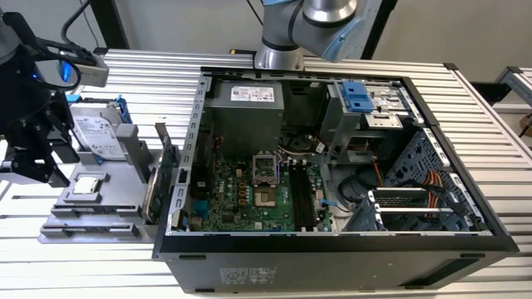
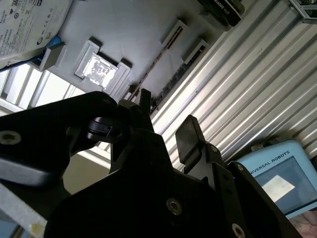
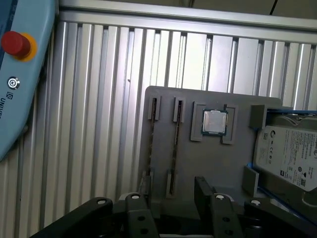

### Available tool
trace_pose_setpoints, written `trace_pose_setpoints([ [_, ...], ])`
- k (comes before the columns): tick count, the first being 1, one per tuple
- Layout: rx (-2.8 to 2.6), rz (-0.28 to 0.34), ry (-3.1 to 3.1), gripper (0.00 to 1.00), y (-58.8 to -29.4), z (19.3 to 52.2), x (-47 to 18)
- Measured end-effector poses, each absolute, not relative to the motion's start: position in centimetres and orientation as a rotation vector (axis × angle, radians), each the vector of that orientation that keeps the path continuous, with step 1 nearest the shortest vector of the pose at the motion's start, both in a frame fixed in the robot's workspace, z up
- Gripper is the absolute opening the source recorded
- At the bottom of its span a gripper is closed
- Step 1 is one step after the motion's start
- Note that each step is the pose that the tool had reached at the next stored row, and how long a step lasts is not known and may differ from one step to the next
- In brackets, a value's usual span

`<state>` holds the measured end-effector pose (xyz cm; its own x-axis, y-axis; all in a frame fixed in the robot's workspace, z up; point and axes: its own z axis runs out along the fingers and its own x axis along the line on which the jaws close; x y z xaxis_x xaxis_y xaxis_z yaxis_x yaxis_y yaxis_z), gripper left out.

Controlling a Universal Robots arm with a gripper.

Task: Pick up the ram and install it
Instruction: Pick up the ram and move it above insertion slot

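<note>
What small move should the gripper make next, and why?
Probably lower straight down over the ram: the gripper is open, holds nothing, and hovers above the grey holder where the stick stands on edge in its slot.

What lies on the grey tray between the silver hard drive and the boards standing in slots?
A square silver processor chip, seated in a recess of the grey tray, in the first wrist view.

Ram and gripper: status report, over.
Gripper open, hovering over the grey holder. Ram on edge in its holder slot, not gripped. Nothing blocking between them.
</note>
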<state>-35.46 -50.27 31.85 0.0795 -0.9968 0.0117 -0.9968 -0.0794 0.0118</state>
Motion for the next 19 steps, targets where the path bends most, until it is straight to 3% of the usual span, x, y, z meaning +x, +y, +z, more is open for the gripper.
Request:
trace_pose_setpoints([
  [19,2.275,0.02,-2.122,1.0,-50.3,29.7,-35.4],
])
